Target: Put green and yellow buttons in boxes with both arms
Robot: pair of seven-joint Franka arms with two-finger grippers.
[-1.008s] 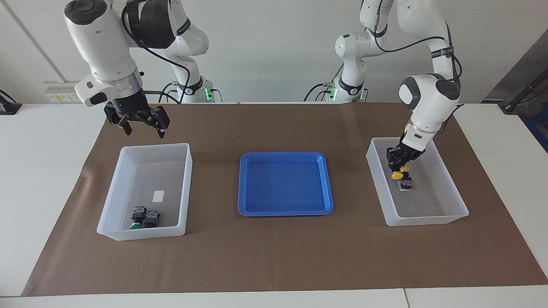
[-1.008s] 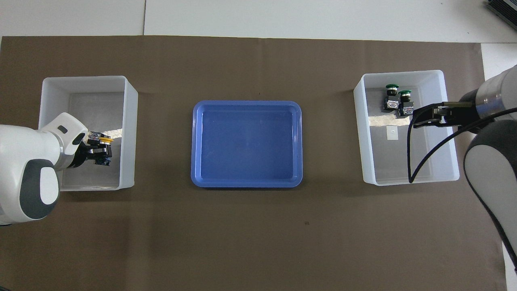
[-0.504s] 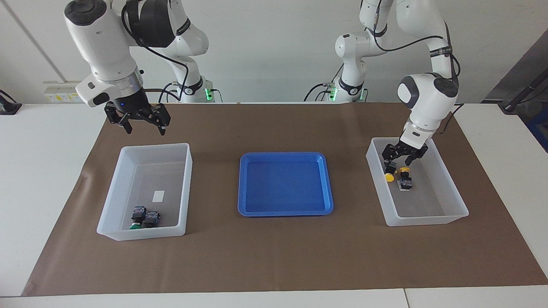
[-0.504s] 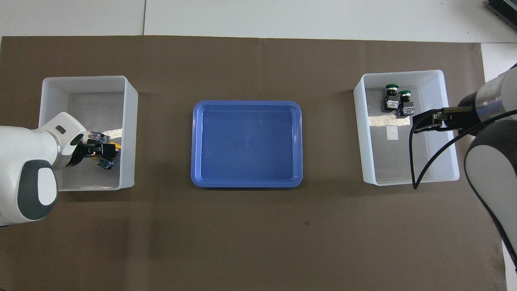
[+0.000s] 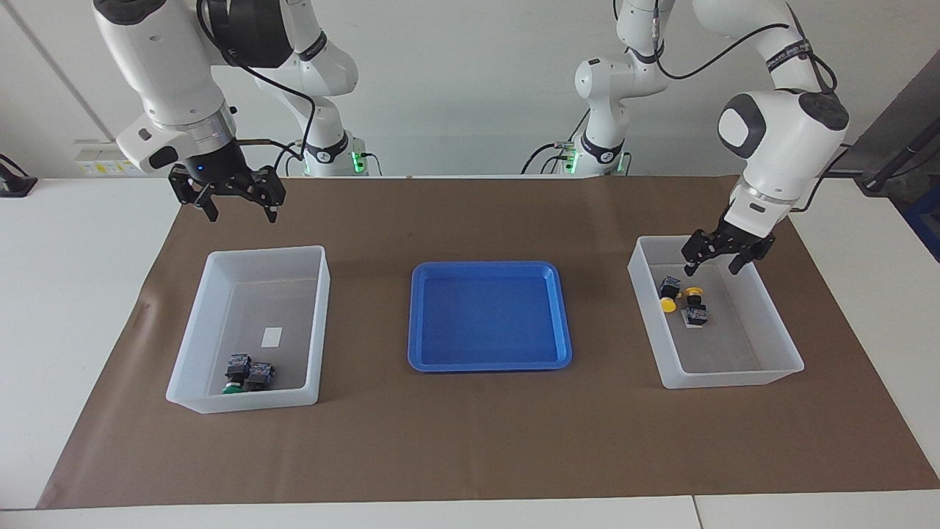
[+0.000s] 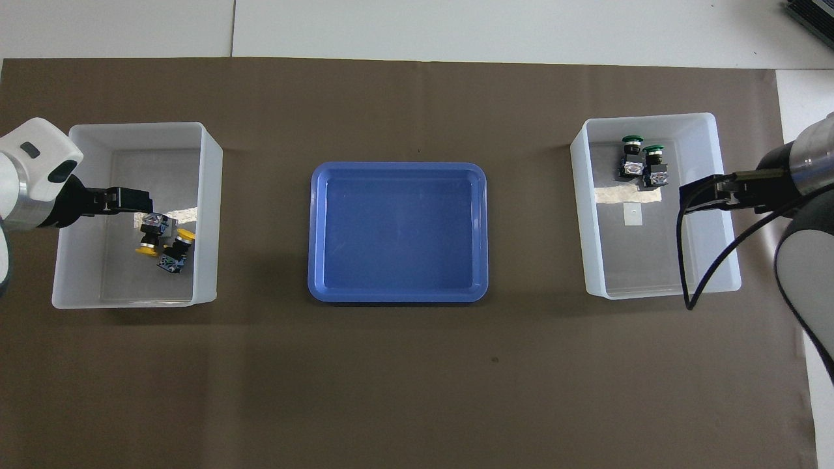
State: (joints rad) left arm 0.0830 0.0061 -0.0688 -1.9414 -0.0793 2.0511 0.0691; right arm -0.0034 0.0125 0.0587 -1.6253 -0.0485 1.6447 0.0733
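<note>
Now, note the buttons first: each has a black blocky body with a round mushroom cap. You have two yellow buttons (image 5: 679,301) lying tipped on the floor of the box (image 5: 771,360) at the left arm's end, directly beneath and slightly toward the tray from your left tool (image 5: 710,268). That tool hangs over this box with its fingers spread apart and nothing between them. Two green buttons (image 5: 248,373) lie touching each other in the other box (image 5: 198,323), well below your right tool (image 5: 233,214) and at the box's end away from it. Your right tool is raised over that box, fingers spread, carrying nothing.

Both boxes are translucent white with tall walls; a small white label (image 5: 272,336) shows on the floor of the one under your right tool. Between them sits a shallow blue tray (image 5: 418,316), holding nothing.

Surface: brown mat (image 5: 470,441) over a white desk (image 5: 73,294); pale wall at the arms' bases.

Count: two yellow, two green, two boxes, one tray, two arms.
</note>
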